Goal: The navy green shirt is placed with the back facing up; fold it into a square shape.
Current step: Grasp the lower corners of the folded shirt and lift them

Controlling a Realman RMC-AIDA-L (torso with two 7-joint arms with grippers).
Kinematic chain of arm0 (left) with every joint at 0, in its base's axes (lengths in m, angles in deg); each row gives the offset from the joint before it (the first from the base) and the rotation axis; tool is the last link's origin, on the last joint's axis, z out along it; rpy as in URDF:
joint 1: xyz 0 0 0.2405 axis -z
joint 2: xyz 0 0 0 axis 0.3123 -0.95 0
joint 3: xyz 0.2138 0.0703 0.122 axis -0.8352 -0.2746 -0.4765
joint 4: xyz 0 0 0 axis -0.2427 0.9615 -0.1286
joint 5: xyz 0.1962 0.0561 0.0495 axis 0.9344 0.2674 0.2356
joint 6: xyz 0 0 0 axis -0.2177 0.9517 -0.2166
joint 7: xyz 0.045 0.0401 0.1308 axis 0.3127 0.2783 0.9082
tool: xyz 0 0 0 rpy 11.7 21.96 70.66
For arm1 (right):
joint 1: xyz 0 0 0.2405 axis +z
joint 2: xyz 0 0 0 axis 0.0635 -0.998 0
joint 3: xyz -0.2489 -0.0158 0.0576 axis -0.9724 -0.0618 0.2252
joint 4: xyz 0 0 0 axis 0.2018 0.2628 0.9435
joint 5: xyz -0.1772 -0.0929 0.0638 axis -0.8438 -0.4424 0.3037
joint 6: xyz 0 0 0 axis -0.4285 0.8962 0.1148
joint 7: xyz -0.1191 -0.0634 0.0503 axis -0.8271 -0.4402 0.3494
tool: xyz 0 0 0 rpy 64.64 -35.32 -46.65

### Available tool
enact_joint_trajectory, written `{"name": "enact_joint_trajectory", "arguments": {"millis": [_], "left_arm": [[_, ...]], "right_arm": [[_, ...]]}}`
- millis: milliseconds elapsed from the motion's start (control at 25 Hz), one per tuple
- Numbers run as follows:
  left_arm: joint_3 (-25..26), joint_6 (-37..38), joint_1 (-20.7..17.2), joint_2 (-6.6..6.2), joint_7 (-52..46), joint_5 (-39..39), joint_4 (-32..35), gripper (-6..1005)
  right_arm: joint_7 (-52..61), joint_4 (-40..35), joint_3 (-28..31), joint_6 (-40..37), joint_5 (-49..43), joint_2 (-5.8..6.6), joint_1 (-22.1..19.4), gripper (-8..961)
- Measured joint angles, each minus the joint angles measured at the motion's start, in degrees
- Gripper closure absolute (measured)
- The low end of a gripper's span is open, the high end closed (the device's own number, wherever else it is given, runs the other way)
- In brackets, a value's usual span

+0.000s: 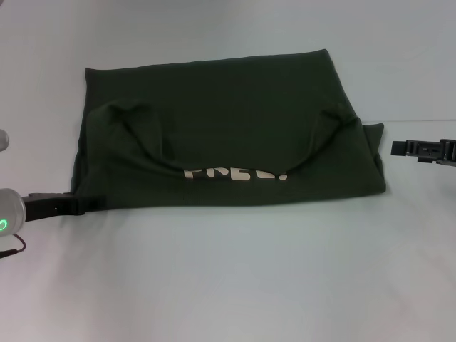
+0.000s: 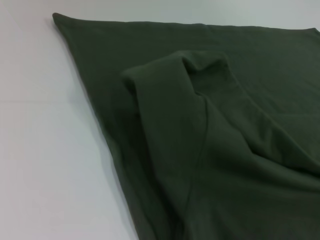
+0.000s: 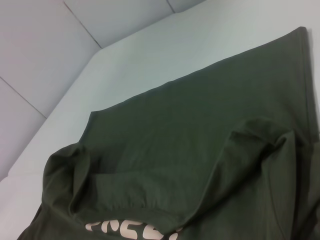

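Across the middle of the tabletop (image 1: 228, 285), the navy green shirt (image 1: 221, 107) lies partly folded, long axis left to right, pale lettering peeking at its near fold. Left gripper (image 1: 89, 204) touches its near-left corner; right gripper (image 1: 399, 147) sits just beside its right edge. Both grippers are open.

navy green shirt (image 1: 221, 121) | folded over, flat on table | pale lettering partly showing
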Motion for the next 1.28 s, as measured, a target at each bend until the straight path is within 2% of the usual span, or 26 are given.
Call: {"name": "enact_joint_trajectory", "arguments": {"millis": [360,560,800,1240,1280], "left_arm": [[-0.1,-0.3,0.0,0.00,0.4,0.0,0.0,300],[-0.7,-0.9,0.0,0.09,0.0,0.9,0.2,485],[-0.8,-2.4,0.2,0.36,0.0,1.1,0.3,610],[-1.2,-3.4,0.8,0.01,-1.4,1.4,0.0,737],[-1.1,-3.4,0.8,0.01,-1.4,1.4,0.0,811]], "right_arm": [[0.1,0.0,0.0,-0.6,0.0,0.00,0.0,41],[0.3,0.0,0.0,-0.7,0.0,0.12,-0.1,43],[0.6,0.0,-0.4,-0.7,0.0,0.18,-0.1,46],[1.9,-0.1,-1.5,-0.5,0.0,0.41,0.2,51],[2.2,-0.2,-1.7,-0.5,0.0,0.42,0.3,52]]}}
